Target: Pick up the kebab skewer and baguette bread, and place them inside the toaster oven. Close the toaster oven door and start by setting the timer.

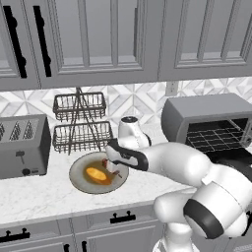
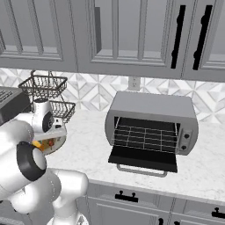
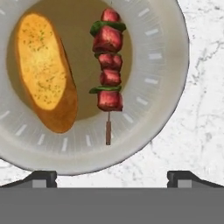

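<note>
The kebab skewer (image 3: 108, 65), with dark-red meat chunks and green bits, lies on a round grey plate (image 3: 157, 52) beside the orange-yellow baguette bread (image 3: 43, 70). My gripper (image 3: 111, 179) hovers open just above the plate's edge, with nothing between its fingertips (image 3: 41, 178). From the left base view the gripper (image 1: 111, 167) hangs over the plate (image 1: 78, 179), next to the baguette (image 1: 97, 173). The toaster oven (image 2: 151, 110) stands to the right, its door (image 2: 143, 159) folded down open and the wire rack (image 2: 145, 136) showing inside.
A grey four-slot toaster (image 1: 22, 145) sits left of the plate. A two-tier wire basket rack (image 1: 79, 123) stands behind it against the tiled wall. Marble counter (image 1: 39, 197) lies between plate and oven; upper cabinets (image 1: 98, 39) hang overhead.
</note>
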You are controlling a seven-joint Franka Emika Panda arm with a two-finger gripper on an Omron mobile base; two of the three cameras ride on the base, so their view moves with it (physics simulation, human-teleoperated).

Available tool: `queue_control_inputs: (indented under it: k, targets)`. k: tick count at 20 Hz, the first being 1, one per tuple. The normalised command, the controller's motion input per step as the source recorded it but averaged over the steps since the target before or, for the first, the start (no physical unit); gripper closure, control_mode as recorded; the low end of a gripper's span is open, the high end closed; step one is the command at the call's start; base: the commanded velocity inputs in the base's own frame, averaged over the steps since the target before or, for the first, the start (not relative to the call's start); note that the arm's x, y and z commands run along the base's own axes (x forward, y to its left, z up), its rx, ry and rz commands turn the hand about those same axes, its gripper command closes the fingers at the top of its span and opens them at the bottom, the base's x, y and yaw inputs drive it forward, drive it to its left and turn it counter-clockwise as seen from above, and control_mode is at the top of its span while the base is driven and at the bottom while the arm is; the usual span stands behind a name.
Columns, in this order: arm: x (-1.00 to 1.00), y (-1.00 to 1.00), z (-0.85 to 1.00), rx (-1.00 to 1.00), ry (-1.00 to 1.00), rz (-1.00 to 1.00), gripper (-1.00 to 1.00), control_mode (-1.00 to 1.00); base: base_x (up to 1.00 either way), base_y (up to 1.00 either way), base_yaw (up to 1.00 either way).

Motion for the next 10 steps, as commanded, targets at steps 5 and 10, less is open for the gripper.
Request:
queue_control_inputs:
  k: [5, 10]
  targets:
    - [0.20, 0.13, -0.20, -0.02, 0.05, 0.00, -1.00, -1.00, 0.00, 0.00, 0.00]
    - [0.19, 0.07, -0.17, -0.03, 0.02, 0.00, -1.00, -1.00, 0.00, 0.00, 0.00]
